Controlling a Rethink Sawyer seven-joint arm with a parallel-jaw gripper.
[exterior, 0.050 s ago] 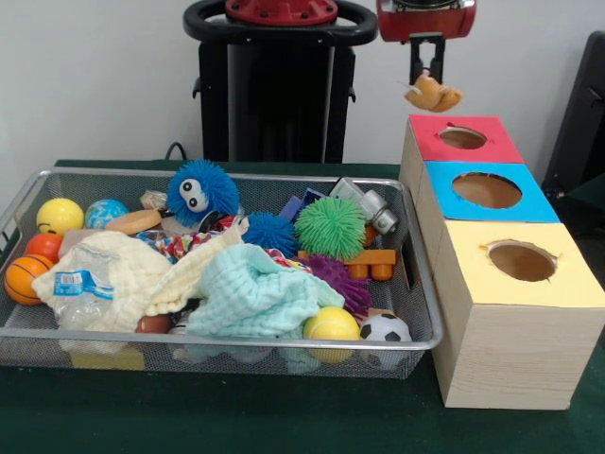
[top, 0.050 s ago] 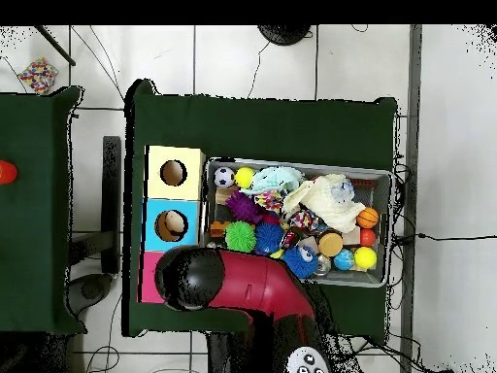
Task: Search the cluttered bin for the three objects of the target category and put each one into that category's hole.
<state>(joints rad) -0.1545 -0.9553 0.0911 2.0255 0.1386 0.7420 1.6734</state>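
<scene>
My gripper (exterior, 0.050 s ago: 427, 72) hangs above the red hole (exterior, 0.050 s ago: 463, 138), shut on a small tan and yellow toy (exterior, 0.050 s ago: 433, 95). The wooden box has a red, a blue (exterior, 0.050 s ago: 487, 190) and a yellow hole (exterior, 0.050 s ago: 522, 261) in a row. From overhead my arm (top, 0.050 s ago: 209, 280) hides the gripper and most of the red section (top, 0.050 s ago: 149, 280). Something tan shows inside the blue hole (top, 0.050 s ago: 172, 224). The wire bin (exterior, 0.050 s ago: 227, 177) holds a blue fuzzy ball with eyes (exterior, 0.050 s ago: 202, 189), a green spiky ball (exterior, 0.050 s ago: 330, 227), a soccer ball (exterior, 0.050 s ago: 386, 328), a basketball (exterior, 0.050 s ago: 24, 277) and yellow balls (exterior, 0.050 s ago: 60, 216).
A cream cloth (exterior, 0.050 s ago: 132, 270) and a mint cloth (exterior, 0.050 s ago: 260, 293) cover much of the bin's middle, beside a crushed plastic bottle (exterior, 0.050 s ago: 80, 288). The box stands close against the bin's side. A second green table (top, 0.050 s ago: 34, 214) stands beside this one, across a narrow gap.
</scene>
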